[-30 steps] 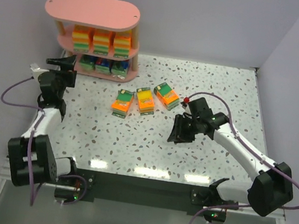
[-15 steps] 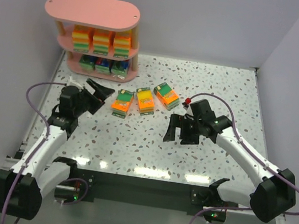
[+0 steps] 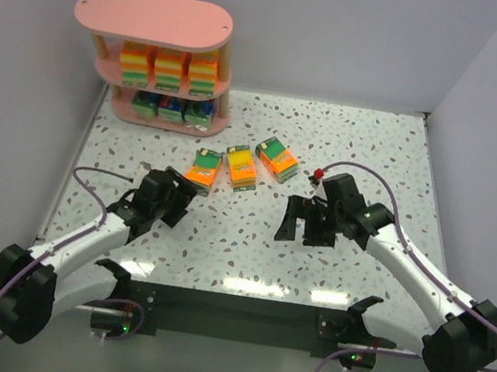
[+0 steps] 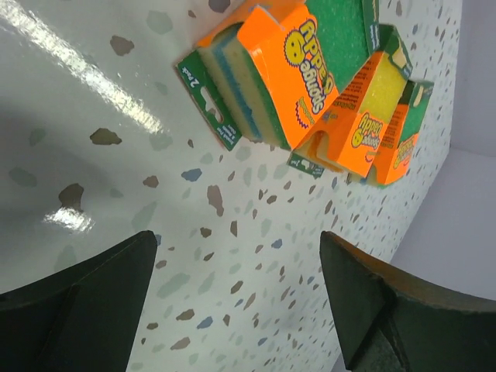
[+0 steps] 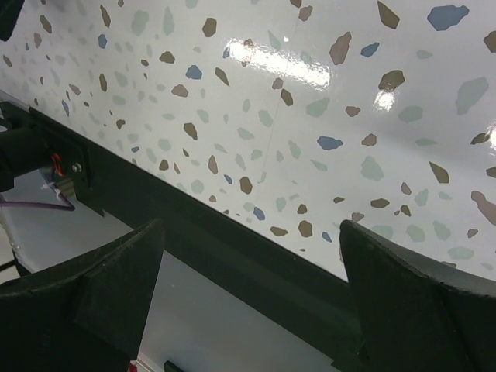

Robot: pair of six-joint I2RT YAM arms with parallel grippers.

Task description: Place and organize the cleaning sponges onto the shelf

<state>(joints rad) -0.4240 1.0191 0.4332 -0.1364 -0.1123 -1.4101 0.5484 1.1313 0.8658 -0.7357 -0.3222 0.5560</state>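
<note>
1. Shelf [image 3: 155,17] stood far beyond the left gripper [image 3: 176,196], with six shelved sponges [image 3: 168,68] on its two lower tiers.
2. Right gripper [image 3: 306,226] hung over the table [image 3: 239,250]; both grippers gaped wide apart, holding nothing.
3. Three loose sponges [image 3: 241,166] lay just ahead of the left gripper.

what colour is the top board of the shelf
The shelf's top board is plain pink, best seen in the top external view.
</note>
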